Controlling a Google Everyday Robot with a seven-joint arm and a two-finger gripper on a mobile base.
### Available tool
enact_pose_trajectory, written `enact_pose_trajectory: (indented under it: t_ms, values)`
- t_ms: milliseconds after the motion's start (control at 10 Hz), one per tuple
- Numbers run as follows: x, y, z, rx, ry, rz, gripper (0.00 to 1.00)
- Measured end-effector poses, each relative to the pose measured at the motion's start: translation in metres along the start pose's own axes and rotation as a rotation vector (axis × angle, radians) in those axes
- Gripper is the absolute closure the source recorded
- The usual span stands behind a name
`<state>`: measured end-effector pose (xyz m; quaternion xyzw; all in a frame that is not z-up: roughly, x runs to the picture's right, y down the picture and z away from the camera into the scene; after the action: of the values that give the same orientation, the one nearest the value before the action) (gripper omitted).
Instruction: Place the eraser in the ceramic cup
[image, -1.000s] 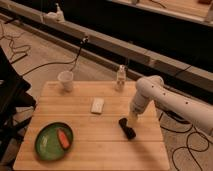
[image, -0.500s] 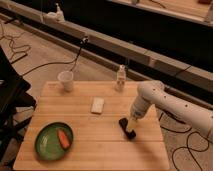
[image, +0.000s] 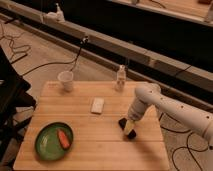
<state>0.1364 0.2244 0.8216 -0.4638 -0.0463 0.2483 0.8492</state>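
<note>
**Q:** Why is the layout like this?
**A:** On the wooden table (image: 95, 150), the arm (image: 150, 97) angles down so the gripper (image: 131, 125) meets the eraser (image: 131, 134). This is probably for pickup. The eraser lies right of centre, well apart from the ceramic cup (image: 65, 80). Whether the gripper is spread or clamped cannot be told.

**Q:** What has changed since earlier?
**A:** The arm sits lower. The eraser is in the same place.
</note>
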Motion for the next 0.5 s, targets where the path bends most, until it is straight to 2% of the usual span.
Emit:
enact_pose_trajectory:
  t_ms: [100, 200, 500]
  values:
    - [-0.002, 0.003, 0.002, -0.007, -0.006, 0.008, 0.35]
    - [-0.006, 0.005, 0.006, -0.012, -0.01, 0.008, 0.4]
    - [-0.009, 0.009, 0.021, -0.017, 0.014, -0.007, 0.69]
